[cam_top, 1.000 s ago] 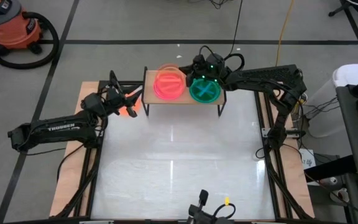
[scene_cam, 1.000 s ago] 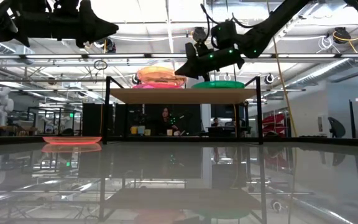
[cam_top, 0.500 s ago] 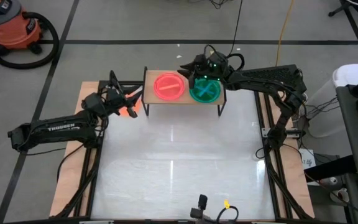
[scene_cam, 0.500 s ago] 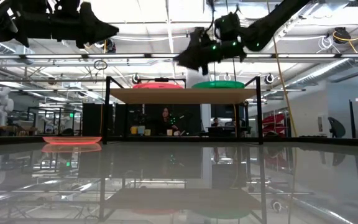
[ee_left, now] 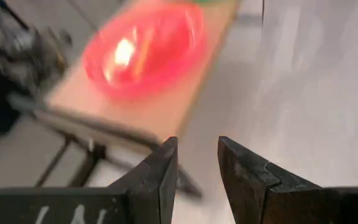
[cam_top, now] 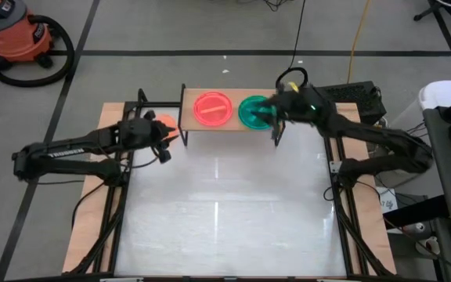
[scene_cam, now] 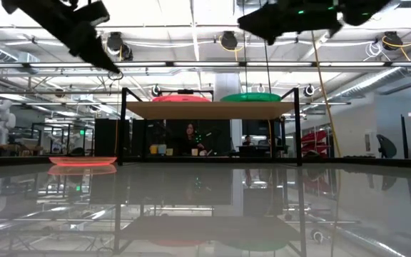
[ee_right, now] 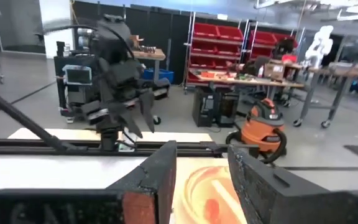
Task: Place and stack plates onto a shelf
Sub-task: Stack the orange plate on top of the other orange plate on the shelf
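Observation:
The shelf (cam_top: 229, 125) stands at the table's far edge on thin black legs. On its wooden top lie a stack of pink plates (cam_top: 213, 108) and, to its right, a stack of green plates (cam_top: 254, 111). An orange plate (cam_top: 165, 123) lies flat on the table left of the shelf. My left gripper (ee_left: 194, 168) is open and empty, raised just nearer than the orange plate, by the shelf's left end. My right gripper (ee_right: 201, 168) is open and empty, high over the green stack's right side (cam_top: 268, 114).
The low view shows both grippers (scene_cam: 84, 39) (scene_cam: 277, 18) well above the shelf top (scene_cam: 209, 108). The white table top (cam_top: 225, 204) stretches bare in front of the shelf. An orange shop vacuum (cam_top: 14, 35) stands on the floor far left.
My right gripper has let go of a pink plate that it held tilted over the pink stack; the plate now lies flat on it. The gripper has then risen and drawn back toward the table's right. My left gripper has tipped downward and shifted slightly toward the near edge.

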`<state>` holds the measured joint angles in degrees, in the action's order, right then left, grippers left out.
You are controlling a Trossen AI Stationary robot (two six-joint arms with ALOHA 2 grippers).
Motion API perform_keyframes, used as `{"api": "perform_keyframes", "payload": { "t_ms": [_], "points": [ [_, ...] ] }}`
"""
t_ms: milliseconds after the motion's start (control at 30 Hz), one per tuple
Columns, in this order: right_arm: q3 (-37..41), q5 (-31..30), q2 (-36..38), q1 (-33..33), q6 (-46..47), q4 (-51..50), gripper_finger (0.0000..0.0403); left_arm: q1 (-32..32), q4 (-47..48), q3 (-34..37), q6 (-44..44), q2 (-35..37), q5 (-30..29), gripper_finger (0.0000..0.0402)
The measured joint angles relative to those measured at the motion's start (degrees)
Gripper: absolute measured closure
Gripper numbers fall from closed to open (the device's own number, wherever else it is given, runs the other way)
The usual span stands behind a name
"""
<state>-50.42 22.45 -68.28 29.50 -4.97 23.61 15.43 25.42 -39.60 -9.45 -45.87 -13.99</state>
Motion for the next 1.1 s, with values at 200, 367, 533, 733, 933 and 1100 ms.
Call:
{"api": "perform_keyframes", "payload": {
  "t_ms": [200,367,533,733,933,1100],
  "points": [
    [11.9,-7.2,13.5,-5.8,-0.7,0.1,0.0277,-2.0,10.8,0.2,8.6,-2.6,-1.4,0.0279],
    [18.3,-11.9,19.7,-10.2,-0.7,1.7,0.0277,-0.6,11.4,2.1,13.4,-8.2,-2.4,0.0275],
    [21.5,-13.8,21.5,-13.4,-0.6,2.4,0.0277,3.6,12.9,2.5,14.3,-16.1,-5.9,0.0239],
    [22.0,-13.9,21.3,-14.9,-0.7,2.2,0.0277,8.5,11.9,2.5,11.4,-25.2,-6.6,0.0182],
    [22.0,-13.9,21.3,-15.6,-0.7,0.7,0.0277,12.6,10.1,2.5,9.3,-30.8,-6.6,0.0163],
    [22.0,-13.9,21.3,-15.8,-0.7,-0.1,0.0277,15.3,8.3,2.5,8.0,-32.6,-6.6,0.0163]
  ]
}}
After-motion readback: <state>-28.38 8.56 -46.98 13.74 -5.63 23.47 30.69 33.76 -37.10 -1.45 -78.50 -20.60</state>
